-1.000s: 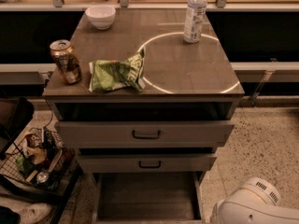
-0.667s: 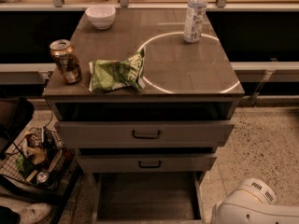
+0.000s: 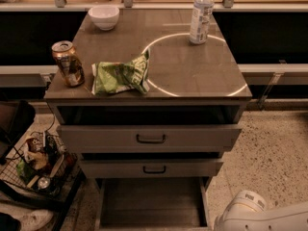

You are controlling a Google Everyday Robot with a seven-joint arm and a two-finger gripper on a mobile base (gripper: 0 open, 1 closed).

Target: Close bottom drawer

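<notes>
The bottom drawer [image 3: 151,201] is pulled far out. Its flat grey inside shows below the other two drawers, and its front and handle are cut off by the lower edge of the view. The middle drawer [image 3: 192,168] and the top drawer [image 3: 202,137] stand slightly out, each with a black loop handle. My gripper is out of view. Only a white rounded part of my arm [image 3: 250,214] shows at the lower right, beside the bottom drawer's right side.
On the cabinet top [image 3: 192,76] stand a white bowl [image 3: 104,16], a drink can [image 3: 68,63], a crumpled green chip bag [image 3: 120,75] and a water bottle [image 3: 201,15]. A wire basket of clutter [image 3: 36,165] sits on the floor at the left. Speckled floor lies to the right.
The white arm part at the lower right has shifted a little to the left. The drawers and the things on top have not moved.
</notes>
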